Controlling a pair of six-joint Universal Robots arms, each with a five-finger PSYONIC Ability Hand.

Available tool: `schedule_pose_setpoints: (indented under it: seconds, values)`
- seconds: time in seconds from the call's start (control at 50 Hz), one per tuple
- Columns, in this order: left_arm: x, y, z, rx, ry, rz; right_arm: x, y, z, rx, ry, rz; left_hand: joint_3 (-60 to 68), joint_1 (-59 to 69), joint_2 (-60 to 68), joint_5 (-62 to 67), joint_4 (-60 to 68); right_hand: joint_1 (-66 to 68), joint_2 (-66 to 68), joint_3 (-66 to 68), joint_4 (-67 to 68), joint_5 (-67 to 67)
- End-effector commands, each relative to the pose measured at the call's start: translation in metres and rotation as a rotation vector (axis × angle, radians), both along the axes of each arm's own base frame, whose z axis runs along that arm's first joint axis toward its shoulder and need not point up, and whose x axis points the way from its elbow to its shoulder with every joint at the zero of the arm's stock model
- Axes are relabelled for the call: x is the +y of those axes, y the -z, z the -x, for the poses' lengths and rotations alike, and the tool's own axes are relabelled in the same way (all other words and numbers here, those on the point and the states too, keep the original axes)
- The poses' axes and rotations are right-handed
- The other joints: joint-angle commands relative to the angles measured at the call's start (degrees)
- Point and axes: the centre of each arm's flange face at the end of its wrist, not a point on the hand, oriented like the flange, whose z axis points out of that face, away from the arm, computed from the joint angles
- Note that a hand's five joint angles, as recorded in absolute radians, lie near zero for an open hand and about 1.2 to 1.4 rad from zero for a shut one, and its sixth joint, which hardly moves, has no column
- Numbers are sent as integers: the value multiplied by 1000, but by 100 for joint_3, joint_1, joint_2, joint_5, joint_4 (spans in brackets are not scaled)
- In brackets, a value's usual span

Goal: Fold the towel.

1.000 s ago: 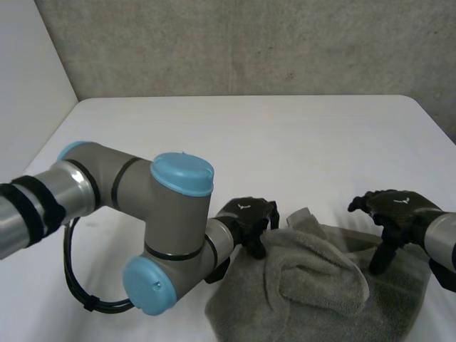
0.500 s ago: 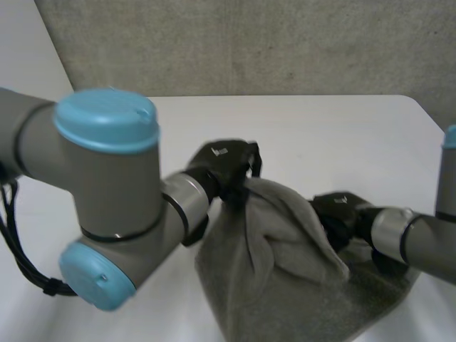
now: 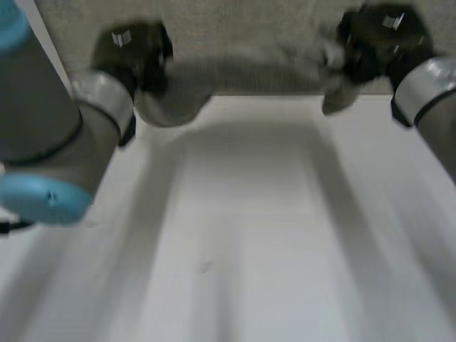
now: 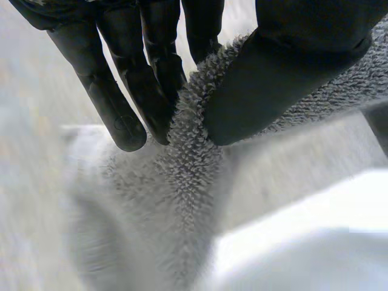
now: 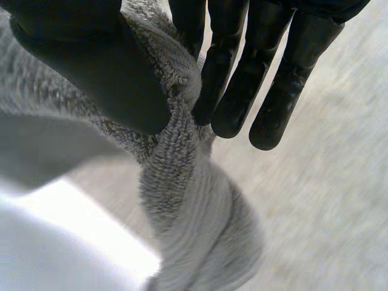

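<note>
The grey towel (image 3: 249,75) hangs stretched in the air between my two hands, high above the far part of the white table (image 3: 249,235). My left hand (image 3: 135,50) holds one end of it; in the left wrist view the towel (image 4: 182,200) is pinched between thumb and fingers (image 4: 145,91). My right hand (image 3: 377,39) holds the other end; its wrist view shows the towel (image 5: 182,182) pinched between thumb and fingers (image 5: 236,79), with a twisted length hanging down.
A grey concrete wall (image 3: 249,28) rises behind the table's far edge. A pale wall stands at the far left. My left arm (image 3: 43,128) crosses the near left of the table.
Both hands have closed on the towel and lifted it from the near table edge, up and away, spreading apart so it now hangs stretched between them.
</note>
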Motion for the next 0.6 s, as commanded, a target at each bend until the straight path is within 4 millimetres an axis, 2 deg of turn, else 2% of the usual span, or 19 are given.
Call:
schedule_pose_setpoints:
  seconds: [0.02,0.04,0.06,0.08,0.12,0.2,0.24,0.26,0.28,0.3,0.32,0.34,0.36,0.4,0.42,0.48,0.54,0.58,0.6]
  values:
    - [26,96,-12,-164,13,-238,15,109,1,244,-38,-385,1038,1306,1037,1132,1028,2702,1286,1232,1167,1520]
    - [29,115,-14,-188,12,-273,15,109,1,245,-38,-385,1038,1306,1037,1132,1028,2702,1286,1232,1167,1520]
    - [31,131,-16,-209,10,-305,16,122,2,290,-40,-415,1038,1306,1037,1132,1028,2702,1286,1232,1167,1520]
    - [31,131,-16,-209,10,-305,16,135,4,340,-40,-443,1038,1306,1037,1132,1028,2702,1286,1232,1167,1520]
    - [39,156,-20,-253,11,-372,15,146,8,383,-36,-469,1038,1306,1037,1132,1028,2702,1286,1232,1167,1520]
    - [48,170,-22,-286,21,-425,20,156,10,425,-52,-501,468,736,468,563,458,2702,1286,1232,1167,1520]
    - [64,176,-17,-313,61,-453,20,156,11,426,-47,-503,-1354,-1086,-1355,-1260,-1365,2702,1286,1232,1167,1520]
    - [64,176,-17,-313,61,-453,20,156,11,426,-47,-503,-1365,-1097,-1366,-1271,-1375,2702,1286,1232,1167,1520]
    - [71,177,-14,-323,79,-457,21,154,13,426,-42,-502,-2697,-2430,-2698,-2603,-2708,1875,459,405,340,694]
    - [71,177,-14,-323,79,-457,23,152,14,428,-41,-500,-2711,-2443,-2712,-2617,-2721,485,-931,-985,-1050,-697]
    - [76,175,-11,-328,96,-456,23,152,14,428,-41,-499,-3493,-3226,-3494,-3399,-3504,471,-945,-999,-1064,-711]
    - [81,172,-9,-331,111,-450,25,148,14,427,-39,-490,-3834,-3567,-3835,-3740,-3845,-1011,-2428,-2481,-2547,-2193]
    - [81,172,-9,-331,111,-450,25,148,14,427,-39,-490,-3838,-3570,-3839,-3744,-3848,-1026,-2442,-2496,-2561,-2208]
    - [88,160,-6,-325,129,-429,30,137,16,424,-39,-464,-4039,-3771,-4040,-3945,-4049,-2987,-4403,-4456,-4522,-4168]
    - [88,160,-6,-325,129,-428,30,137,16,424,-39,-463,-4040,-3772,-4041,-3946,-4050,-2994,-4411,-4464,-4530,-4176]
    - [89,132,-8,-281,127,-371,33,125,15,422,-51,-421,-4341,-4073,-4342,-4247,-4351,-3883,-5299,-5353,-5418,-5064]
    - [88,124,-9,-266,125,-352,33,119,14,424,-57,-396,-4511,-4243,-4512,-4417,-4521,-3987,-5403,-5457,-5522,-5168]
    - [82,109,-12,-237,111,-313,35,103,13,454,-76,-315,-4628,-4360,-4629,-4534,-4639,-3853,-5269,-5323,-5388,-5035]
    - [82,109,-12,-237,111,-312,35,103,13,454,-76,-315,-4628,-4361,-4629,-4534,-4639,-3852,-5269,-5322,-5388,-5034]
